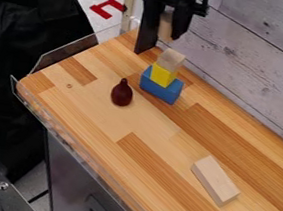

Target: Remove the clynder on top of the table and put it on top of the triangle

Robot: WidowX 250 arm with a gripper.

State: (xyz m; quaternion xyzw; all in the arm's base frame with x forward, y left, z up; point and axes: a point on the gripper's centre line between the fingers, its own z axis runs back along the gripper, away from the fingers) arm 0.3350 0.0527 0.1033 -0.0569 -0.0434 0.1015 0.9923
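Far side of the table (pixel 91 100), left of centre: black gripper (pixel 159 42) hanging down near the three-block stack. Jaws clamped on a pale wooden cylinder (pixel 166 26), one on either side of it; the piece is upright, partly hidden by them. Lower end of the cylinder off the tabletop, a gap in view between it and the topmost block.

Stack, bottom to top: blue block (pixel 160 91), broad, resting on the table; yellow block (pixel 164 75), narrower, standing on the blue one; pale wooden block (pixel 171 59) on the yellow one. All three in contact, stack upright.

Left of the stack and nearer: dark red, rounded object (pixel 122 95), wide at the base, narrowing to a small knob at the top. Not touching the blue block. Material cannot be told.

Right part of the table, near side: pale oblong block (pixel 215 180), lying flat, set diagonally, well apart from the stack and the red object.

Surroundings: tabletop of light and darker wood strips, clear guard (pixel 63 55) along its far left edge. Whitewashed plank wall (pixel 267 56) behind, far right. Black fabric (pixel 25 23) left of the table; red angular piece (pixel 109 8) on the pale floor, far left.
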